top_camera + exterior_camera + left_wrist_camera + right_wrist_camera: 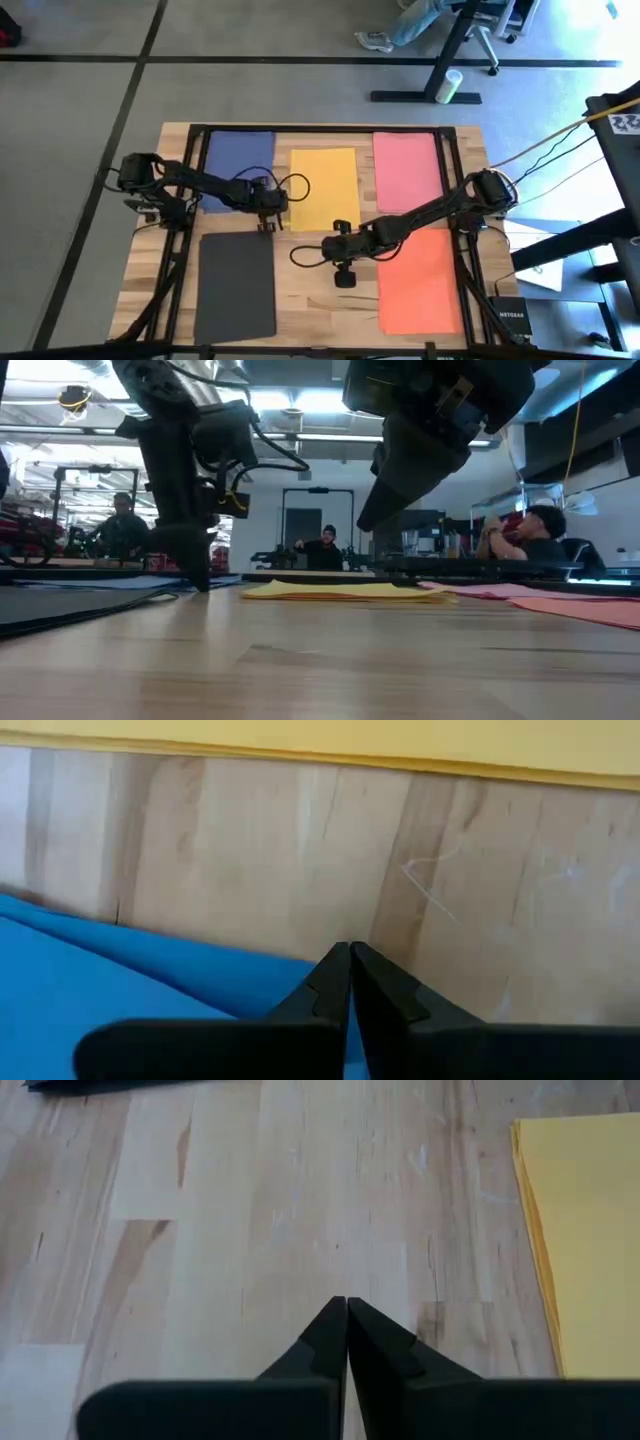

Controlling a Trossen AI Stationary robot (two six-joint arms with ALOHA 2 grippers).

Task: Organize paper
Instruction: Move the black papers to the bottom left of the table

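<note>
Five sheets lie apart on the counter (pixel 310 270). Left pincer (pixel 267 226), clenched and empty, rests at the blue sheet's (pixel 237 160) near-right corner, nearest it. Yellow sheet (pixel 322 188) lies just right, long axis near-to-far. Right pincer (pixel 342 228), clenched and empty, hangs at its near edge.

blue sheet (pixel 238 168), yellow sheet (pixel 323 188), pink sheet (pixel 406 170), orange sheet (pixel 420 282), dark sheet (pixel 238 284), lying flat
</note>
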